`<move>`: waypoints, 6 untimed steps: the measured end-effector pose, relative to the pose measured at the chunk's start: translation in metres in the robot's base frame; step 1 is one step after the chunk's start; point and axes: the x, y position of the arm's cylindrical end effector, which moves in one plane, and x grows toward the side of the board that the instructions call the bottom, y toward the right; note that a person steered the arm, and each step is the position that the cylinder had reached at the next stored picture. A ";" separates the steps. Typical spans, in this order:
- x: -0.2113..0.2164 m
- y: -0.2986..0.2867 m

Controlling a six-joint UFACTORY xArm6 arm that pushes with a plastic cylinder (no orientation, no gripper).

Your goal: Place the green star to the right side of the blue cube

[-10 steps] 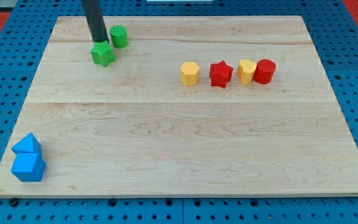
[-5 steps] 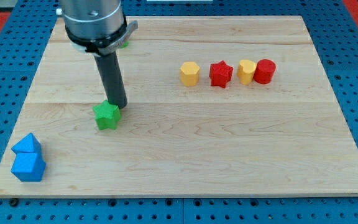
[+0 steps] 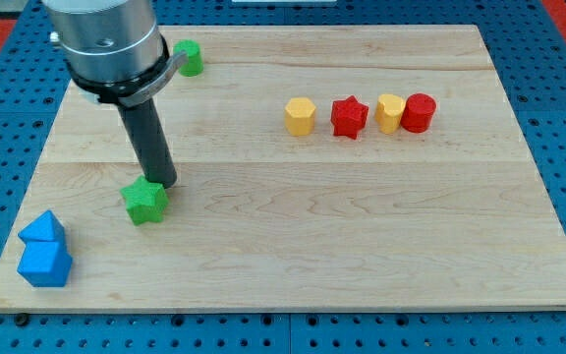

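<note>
The wooden bench (image 3: 362, 226) lies flat under my arm, which has no gripper, just a dark rod. My tip (image 3: 163, 185) touches the top right edge of the green star (image 3: 144, 202). The blue cube (image 3: 44, 264) sits well to the lower left of my tip, with another blue block (image 3: 42, 229) touching it just above. A small green block (image 3: 189, 57) is far above my tip. Off to the upper right, in a row, are a yellow block (image 3: 301, 115), a red star (image 3: 348, 117), another yellow block (image 3: 389, 112) and a red cylinder (image 3: 419, 112).

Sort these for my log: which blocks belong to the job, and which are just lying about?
Job: green star, blue cube, my tip at the star's upper right.
Lying about: other blue block, green cylinder, yellow hexagon, red star, yellow block, red cylinder.
</note>
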 end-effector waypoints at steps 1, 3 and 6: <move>0.021 -0.006; 0.058 -0.016; 0.082 -0.019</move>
